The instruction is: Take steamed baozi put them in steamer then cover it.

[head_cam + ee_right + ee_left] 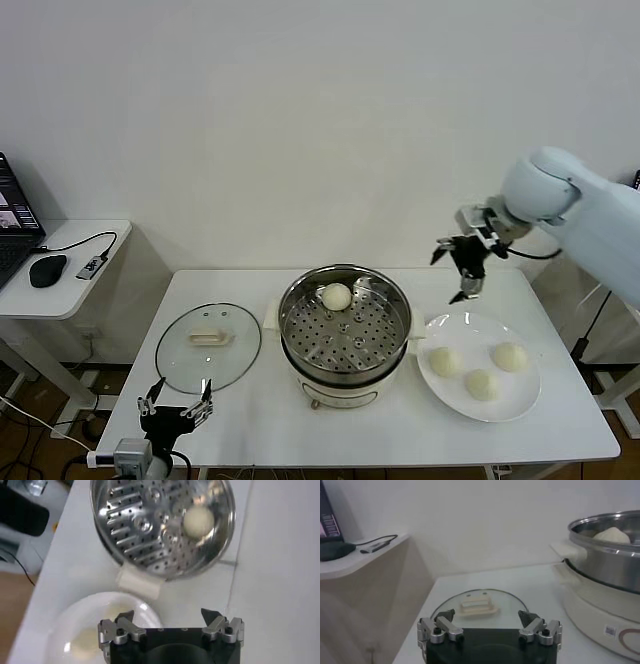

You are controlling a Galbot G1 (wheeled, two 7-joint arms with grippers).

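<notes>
The steamer [360, 335] stands mid-table with one steamed baozi [337, 296] on its perforated tray. Three more baozi [444, 361] [482, 384] [510, 356] lie on a white plate [470, 330] to its right. My right gripper [455, 272] hangs open and empty in the air above the plate's far edge. Its wrist view looks down on the steamer [145, 525], the baozi inside [198, 520] and the plate [95, 615]. The glass cover [208, 347] lies flat left of the steamer. My left gripper [176, 405] sits low at the front table edge, open and empty, facing the cover [510, 602].
A side table at the far left carries a laptop, a mouse [47, 270] and a cabled adapter [92, 265]. The steamer's cream side handle [139, 581] juts out toward the plate. A white wall closes off the back of the table.
</notes>
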